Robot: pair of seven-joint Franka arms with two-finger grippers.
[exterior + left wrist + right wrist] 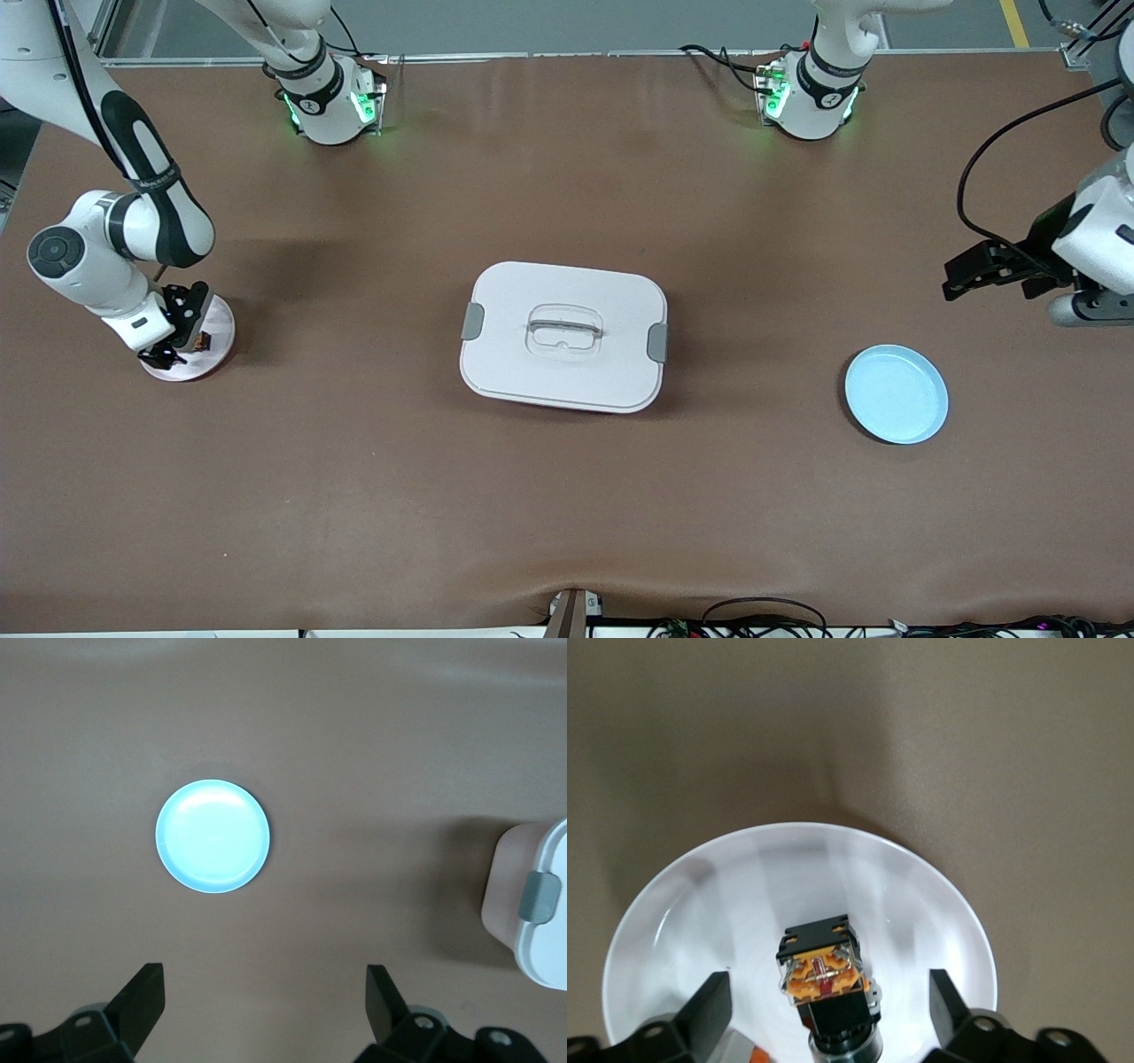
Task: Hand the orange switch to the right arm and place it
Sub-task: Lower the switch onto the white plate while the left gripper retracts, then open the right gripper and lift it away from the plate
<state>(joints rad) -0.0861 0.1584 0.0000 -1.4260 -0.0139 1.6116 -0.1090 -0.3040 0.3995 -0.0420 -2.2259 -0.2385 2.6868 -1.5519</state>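
Brown surface (354,496) stretches across the frame. Low at right lies a pale blue plate (896,394), a lidded white box (563,336) at centre. At mid-left, the orange switch (827,973) rests in a white dish (213,341), between the right gripper's (177,341) released fingers (709,1010). At the right edge, the left gripper (966,275) waits, fingers (142,1001) spread.

- A robotics lab, by every sign: two white jointed arms are bolted along one edge of a brown table (567,514), their bases (330,108) glowing green.
- Black cables (762,611) trail along the table's edge nearest the front camera.
- Grey floor with a yellow line (1013,22) shows past the corner by the left arm's base.
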